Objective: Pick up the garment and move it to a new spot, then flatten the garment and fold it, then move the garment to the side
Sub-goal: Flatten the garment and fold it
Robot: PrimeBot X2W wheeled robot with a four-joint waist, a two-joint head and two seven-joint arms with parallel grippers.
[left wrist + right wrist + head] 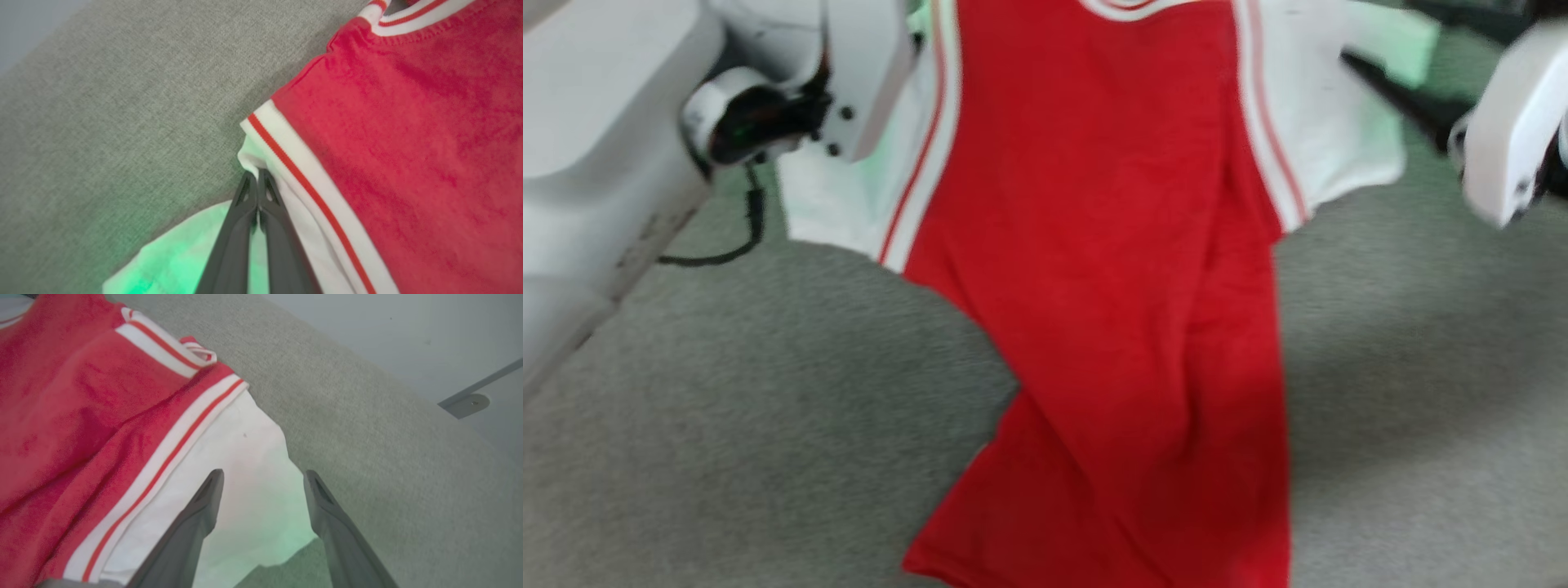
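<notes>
Head view, blurred: the garment [1111, 286] seems red, white-sleeved, stripe-trimmed; rumpled.

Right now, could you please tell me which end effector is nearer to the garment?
Left. The left end effector is shut on the garment at its white sleeve; the right end effector is open over the other sleeve, not gripping it.

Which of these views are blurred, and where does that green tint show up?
Head view: motion blur throughout, the garment is smeared and its stripes are soft. Left wrist view: fairly sharp, with a green glow on the garment's white part beside the left tool. Right wrist view: sharp weave, with a fainter green cast on the white cloth under the right tool.
</notes>
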